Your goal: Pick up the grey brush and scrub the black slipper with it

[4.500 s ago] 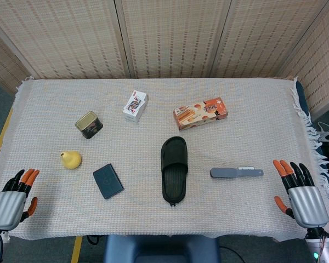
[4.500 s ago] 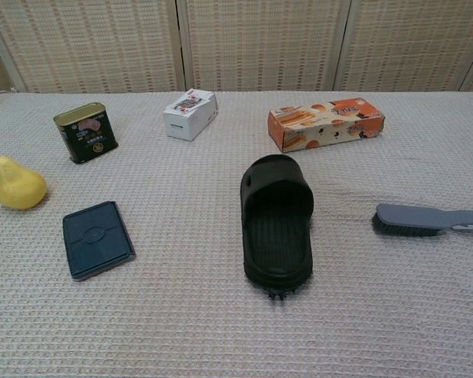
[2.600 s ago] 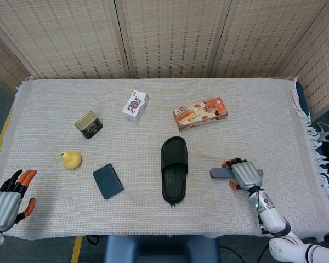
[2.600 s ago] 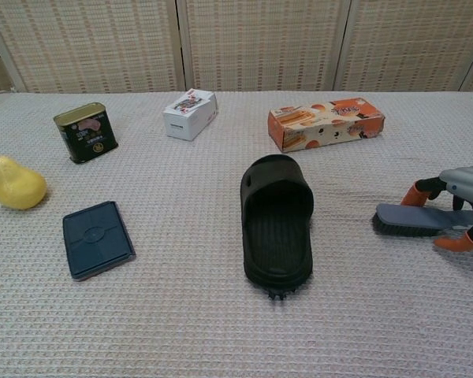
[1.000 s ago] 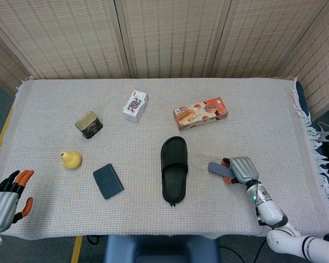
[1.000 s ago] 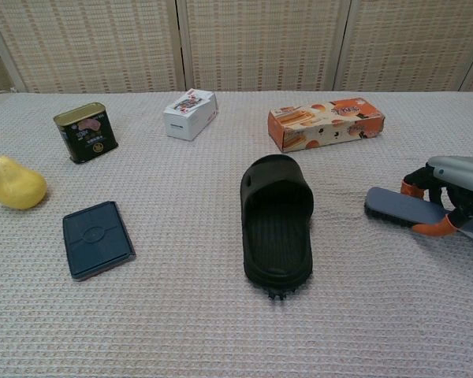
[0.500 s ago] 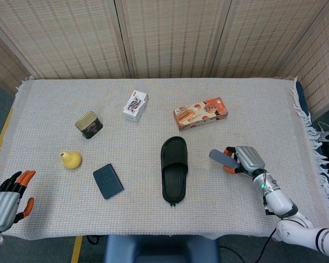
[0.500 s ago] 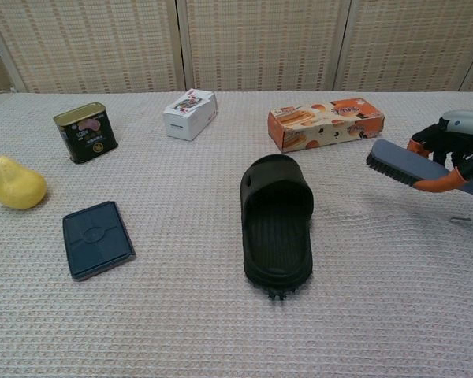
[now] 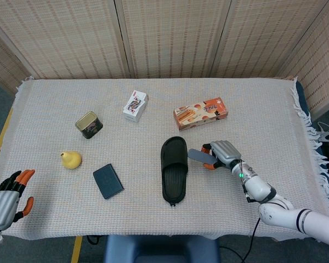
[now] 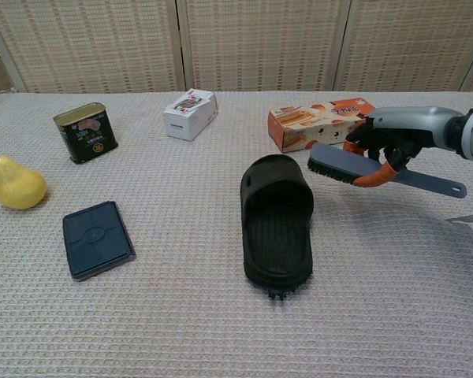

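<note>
Your right hand [image 10: 396,135] is clamped around the grey brush [image 10: 340,165], held off the cloth, bristles down, head just right of the black slipper [image 10: 277,227] toe strap. The slipper lies mid-table. Your left hand [image 9: 6,198] rests at the near left edge, fingers apart, holding nothing.

Right hand [image 10: 394,138] low, fingers [image 10: 368,180] curled; left hand [image 9: 5,204] higher.
</note>
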